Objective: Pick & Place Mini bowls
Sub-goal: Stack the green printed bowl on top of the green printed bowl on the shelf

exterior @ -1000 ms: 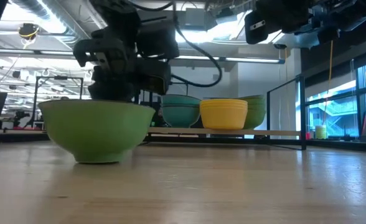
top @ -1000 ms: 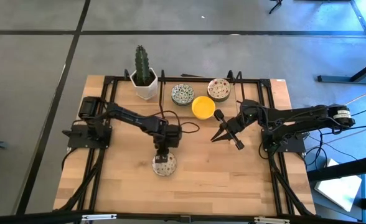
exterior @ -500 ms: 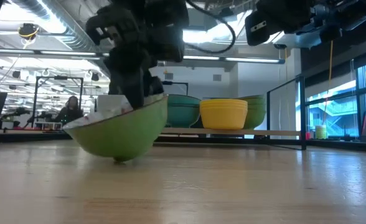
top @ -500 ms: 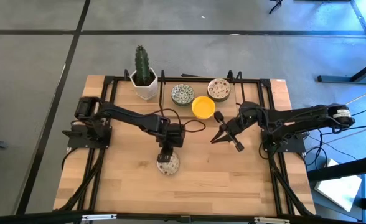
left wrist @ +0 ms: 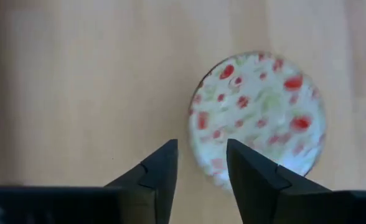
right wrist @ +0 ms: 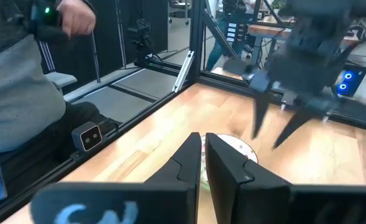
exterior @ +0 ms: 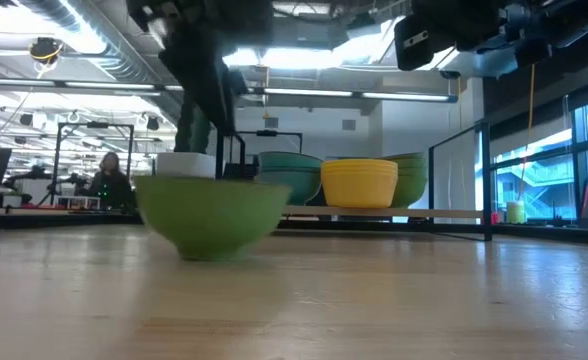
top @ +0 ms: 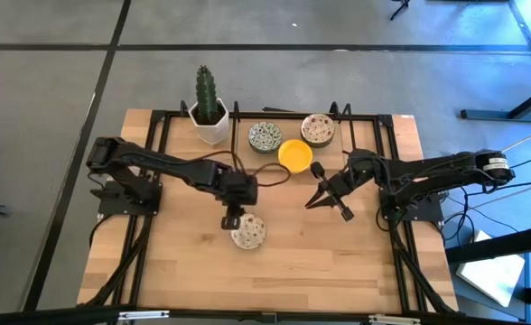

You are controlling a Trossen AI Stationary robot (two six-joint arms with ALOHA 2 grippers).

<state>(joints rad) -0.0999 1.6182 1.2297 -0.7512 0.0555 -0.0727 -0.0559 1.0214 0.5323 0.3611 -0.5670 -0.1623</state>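
At the far edge of the pale wooden counter (top: 175, 271) stand a green cactus in a white pot (top: 209, 108), a blue-green patterned bowl (top: 265, 136), a plain yellow bowl (top: 294, 154) and another speckled bowl (top: 317, 128). The white, red-speckled mini bowl (top: 247, 232) sits alone mid-counter. The left gripper (top: 230, 220) hangs just beside it, fingers parted, holding nothing. The right gripper (top: 327, 206), well apart, is closed and empty.

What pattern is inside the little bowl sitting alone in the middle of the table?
White with red-pink speckles; the speckled bowl shows best in the left wrist view.
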